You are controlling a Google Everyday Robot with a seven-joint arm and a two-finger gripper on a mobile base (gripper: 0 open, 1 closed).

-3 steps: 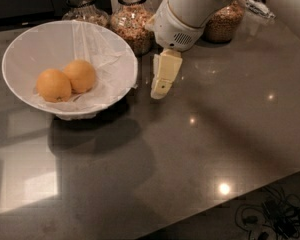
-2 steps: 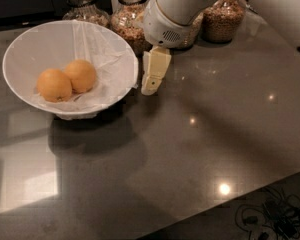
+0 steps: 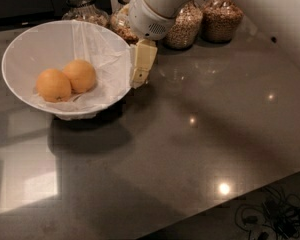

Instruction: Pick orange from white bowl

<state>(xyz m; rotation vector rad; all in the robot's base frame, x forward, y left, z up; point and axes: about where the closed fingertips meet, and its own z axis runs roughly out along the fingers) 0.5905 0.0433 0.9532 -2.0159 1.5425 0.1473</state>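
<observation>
The white bowl (image 3: 25,54) with a crinkled liner stands on the dark counter at the left. Two oranges lie side by side in it, touching: one on the left (image 3: 53,85) and one on the right (image 3: 80,75). They look alike and I see no stem dot to tell them apart. My gripper (image 3: 140,66) hangs from the white arm (image 3: 157,6) and points down. It is just outside the bowl's right rim, level with it and close to its wall. It holds nothing that I can see.
Several glass grain jars stand along the back edge: (image 3: 85,9), (image 3: 182,29), (image 3: 221,16). The grey counter (image 3: 200,134) spreads to the right and front. Its front edge runs diagonally at the lower right, with cables (image 3: 270,219) on the floor beyond.
The gripper has moved left across the counter, from well right of the bowl to right beside its right rim. The bowl and oranges have not moved.
</observation>
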